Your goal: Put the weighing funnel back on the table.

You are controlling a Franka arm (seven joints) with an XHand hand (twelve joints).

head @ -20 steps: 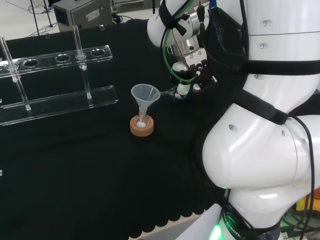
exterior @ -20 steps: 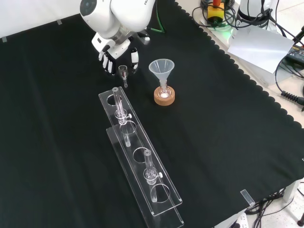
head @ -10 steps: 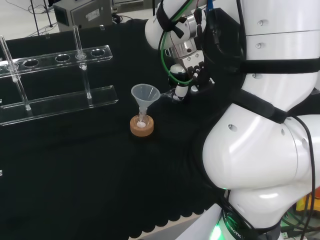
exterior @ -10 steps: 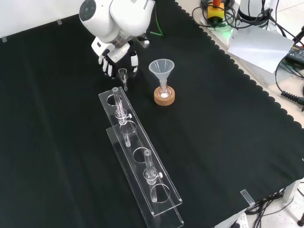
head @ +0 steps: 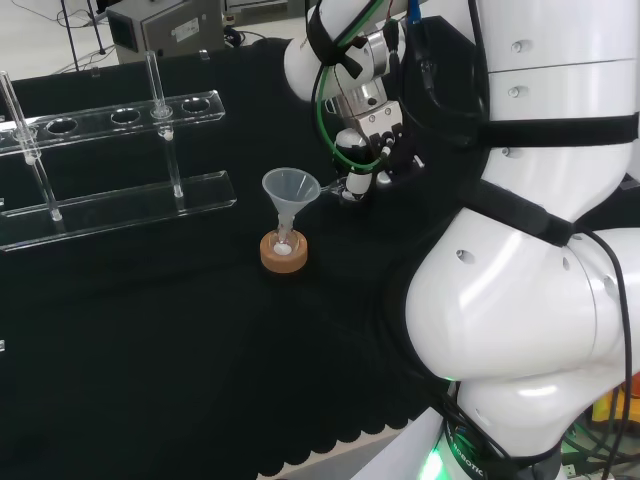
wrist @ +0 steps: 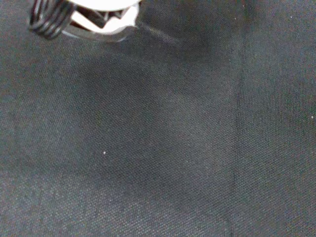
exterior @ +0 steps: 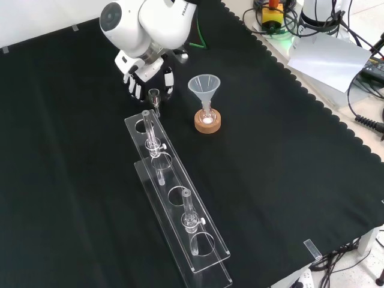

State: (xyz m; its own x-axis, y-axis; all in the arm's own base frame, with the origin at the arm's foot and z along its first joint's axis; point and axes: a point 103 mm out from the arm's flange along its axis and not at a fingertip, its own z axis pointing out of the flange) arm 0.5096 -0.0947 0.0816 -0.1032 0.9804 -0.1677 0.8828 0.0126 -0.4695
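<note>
Hand [exterior: 147, 77] low over black cloth [exterior: 288, 180], fingers curled round weighing funnel [exterior: 155, 95], stem slanting down toward near end of clear tube rack [exterior: 175, 201]. Cannot tell if stem tip touches cloth. Just to the right in front view: funnel [exterior: 204, 86] upright in small flask on cork ring [exterior: 208, 123], close to held piece, apart from it. Upright glass tube [exterior: 148, 129] in rack directly ahead of hand. Wrist view: cloth weave close up.
</note>
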